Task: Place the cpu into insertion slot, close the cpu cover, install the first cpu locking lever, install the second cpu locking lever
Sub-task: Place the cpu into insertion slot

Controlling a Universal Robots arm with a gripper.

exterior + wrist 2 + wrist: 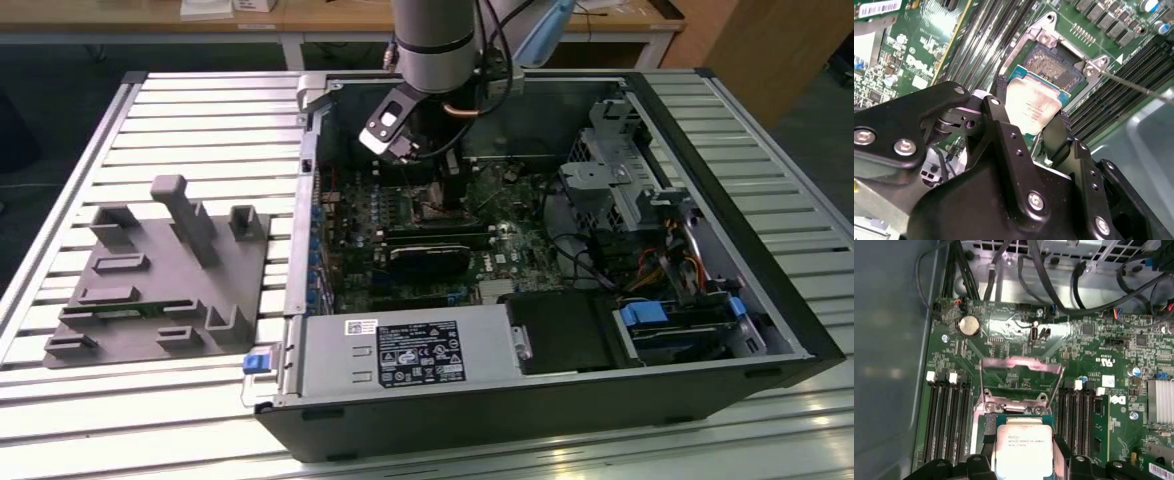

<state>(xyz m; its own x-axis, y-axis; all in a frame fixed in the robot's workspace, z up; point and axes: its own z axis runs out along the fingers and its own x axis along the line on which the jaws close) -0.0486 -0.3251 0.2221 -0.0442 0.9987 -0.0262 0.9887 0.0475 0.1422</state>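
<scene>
**Chip Held Over the Open Socket**

The pincer was closed on the cpu. Its fingers clamped two opposite edges, which left the metal face clear and, by the look of it, let the chip go down flat. The cpu hung just above the insertion slot and was not yet seated; whether it touched the rim could not be told. The cpu cover stood swung up at one side of the slot, leaving the socket open to receive the chip. The motherboard lay inside an open computer case. The case rested toward the exterior view's right edge of the slatted metal surface, and a grey fixture sat near the opposite edge. Wooden tables stood beyond.
</scene>
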